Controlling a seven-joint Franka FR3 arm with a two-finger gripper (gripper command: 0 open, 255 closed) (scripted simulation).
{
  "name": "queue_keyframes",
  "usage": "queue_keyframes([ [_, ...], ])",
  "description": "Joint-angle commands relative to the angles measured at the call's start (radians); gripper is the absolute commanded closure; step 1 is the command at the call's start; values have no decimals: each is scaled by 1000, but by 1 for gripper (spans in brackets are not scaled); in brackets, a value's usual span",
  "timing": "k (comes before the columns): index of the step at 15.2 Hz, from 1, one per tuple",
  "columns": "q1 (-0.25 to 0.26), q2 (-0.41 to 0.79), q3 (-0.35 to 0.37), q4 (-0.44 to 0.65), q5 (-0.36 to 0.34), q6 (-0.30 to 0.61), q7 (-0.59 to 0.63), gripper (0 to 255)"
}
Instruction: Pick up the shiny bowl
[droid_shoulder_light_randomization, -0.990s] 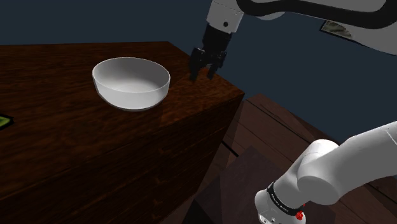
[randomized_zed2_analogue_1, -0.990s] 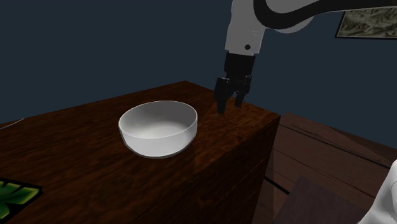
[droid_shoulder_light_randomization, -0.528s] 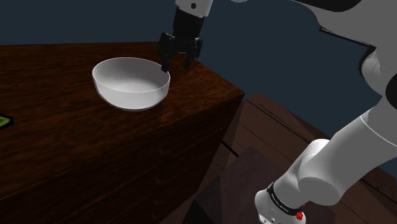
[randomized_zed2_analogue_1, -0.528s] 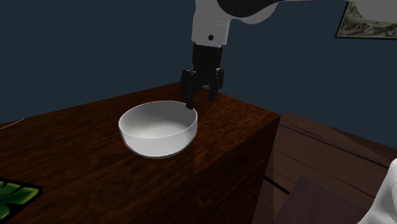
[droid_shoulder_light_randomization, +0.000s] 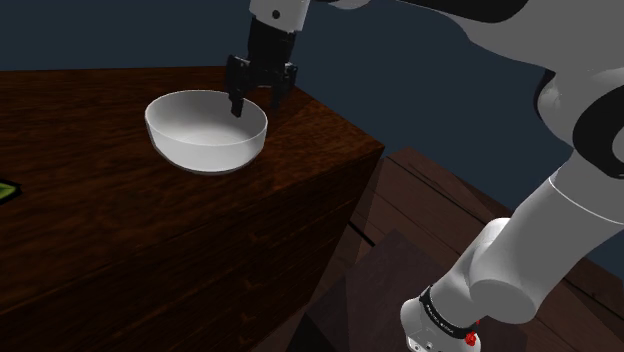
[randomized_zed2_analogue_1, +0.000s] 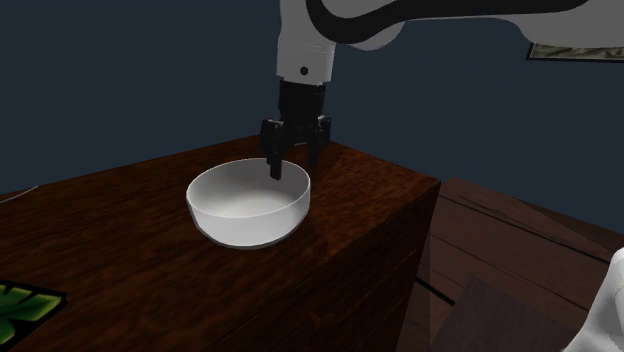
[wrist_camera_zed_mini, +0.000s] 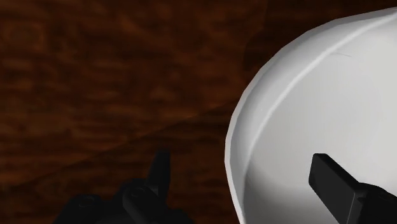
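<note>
Dark wooden table (randomized_zed2_analogue_1: 130, 260), green patterned mat (randomized_zed2_analogue_1: 20, 305) on it, framed picture (randomized_zed2_analogue_1: 575, 48) on blue wall (randomized_zed2_analogue_1: 120, 70), plank floor (randomized_zed2_analogue_1: 520, 230)

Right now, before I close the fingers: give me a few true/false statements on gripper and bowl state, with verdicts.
1. The gripper is open, with one finger inside the bowl and one outside its rim. True.
2. The bowl is lifted clear of the table. False: it sits on the table.
3. The bowl is white and empty. True.
4. The bowl lies tipped on its side. False: it stands upright, with its opening facing up.
</note>
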Motion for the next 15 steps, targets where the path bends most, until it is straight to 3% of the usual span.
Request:
queue_keyframes([
  [1, 1, -6, 1, -35, 2, 29, -2, 0],
  [4, 0, -8, 0, -44, 3, 37, -3, 0],
  [5, 1, -7, 1, -43, 3, 36, -2, 255],
  [15, 1, -5, 1, -28, 2, 23, -1, 255],
])
